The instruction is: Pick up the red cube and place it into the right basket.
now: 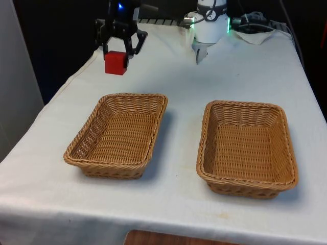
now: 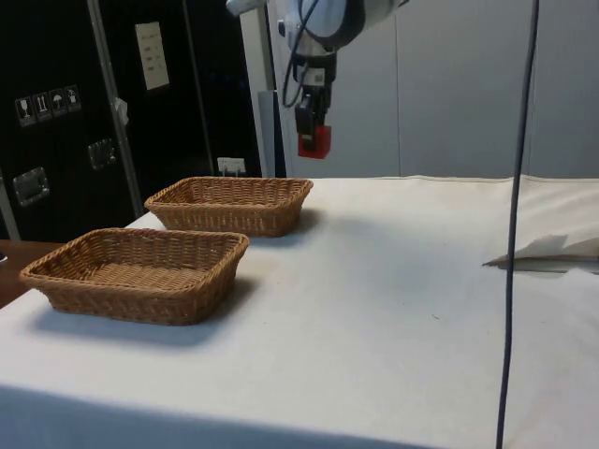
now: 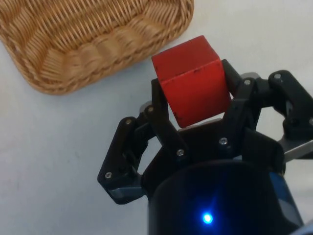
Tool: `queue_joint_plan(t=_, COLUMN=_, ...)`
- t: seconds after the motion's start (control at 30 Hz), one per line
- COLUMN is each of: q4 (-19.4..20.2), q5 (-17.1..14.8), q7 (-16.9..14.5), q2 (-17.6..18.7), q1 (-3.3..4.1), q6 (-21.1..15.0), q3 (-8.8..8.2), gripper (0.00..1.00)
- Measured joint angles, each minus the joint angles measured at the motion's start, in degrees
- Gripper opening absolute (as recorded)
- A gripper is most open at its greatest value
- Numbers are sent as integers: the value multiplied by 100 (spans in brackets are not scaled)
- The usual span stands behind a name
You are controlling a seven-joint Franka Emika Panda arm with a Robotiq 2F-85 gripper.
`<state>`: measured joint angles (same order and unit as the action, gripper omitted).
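Two baskets sit side by side on the table (image 1: 179, 204), and the gripper (image 1: 119, 48) hangs above the far edge with its fingers clamped on the cube (image 1: 116, 62), held clear of the cloth. The near basket (image 1: 118, 133) lies just this side of it, on the front view's left. The right basket (image 1: 247, 146) waits well across, toward the front view's right, so the carry likely runs the short way to the near basket.
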<state>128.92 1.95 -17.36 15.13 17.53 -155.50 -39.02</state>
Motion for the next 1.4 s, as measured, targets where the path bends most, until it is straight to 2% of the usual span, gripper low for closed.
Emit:
queue_joint_plan(t=0.2, q4=-327, q5=-138, q7=0, q2=252, q1=0, q6=103, q3=57, gripper=7)
queue_joint_plan(t=0.53, q4=-940, q5=-401, q7=57, q2=831, q1=0, q6=143, q3=269, gripper=7)
queue_joint_plan(t=0.8, q4=-1306, q5=-533, q7=132, q2=1129, q1=0, q6=149, q3=395, gripper=7)
queue_joint_plan(t=0.97, q4=-1639, q5=-739, q7=155, q2=1444, q1=0, q6=155, q3=493, gripper=7)
queue_joint_plan(t=1.1, q4=-1793, q5=-865, q7=155, q2=1633, q1=-6, q6=155, q3=533, gripper=7)
queue_joint_plan(t=1.27, q4=-2120, q5=-1152, q7=115, q2=2097, q1=-29, q6=155, q3=561, gripper=7)
queue_joint_plan(t=1.4, q4=-2229, q5=-1249, q7=109, q2=2263, q1=-29, q6=155, q3=567, gripper=7)
